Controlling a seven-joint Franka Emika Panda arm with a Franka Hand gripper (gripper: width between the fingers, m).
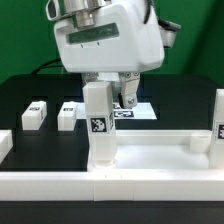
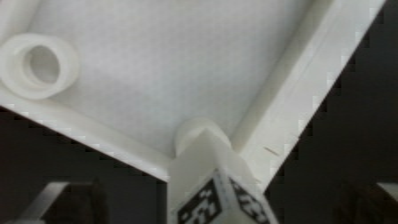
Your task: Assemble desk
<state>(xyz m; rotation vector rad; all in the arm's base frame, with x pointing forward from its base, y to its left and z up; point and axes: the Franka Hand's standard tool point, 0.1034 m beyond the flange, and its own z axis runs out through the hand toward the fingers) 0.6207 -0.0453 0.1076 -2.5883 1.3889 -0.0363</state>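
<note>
The white desk top [image 1: 155, 152] lies in front with its raised rim up. My gripper [image 1: 106, 92] is open around a white leg [image 1: 98, 125] with a black-and-white tag that stands upright. The leg's lower end is at the top's corner on the exterior view's left. In the wrist view this leg [image 2: 217, 185] points at an inner corner of the desk top [image 2: 178, 70], and a round socket [image 2: 36, 64] shows at another corner. A second leg [image 1: 218, 115] stands upright at the top's right end. Two more legs [image 1: 35, 114] [image 1: 68, 114] lie on the black table at the left.
The marker board [image 1: 140, 110] lies flat behind the gripper. A long white rail-like border [image 1: 110, 184] runs along the front, with an end piece [image 1: 4, 145] at the left. Dark cables hang behind the arm.
</note>
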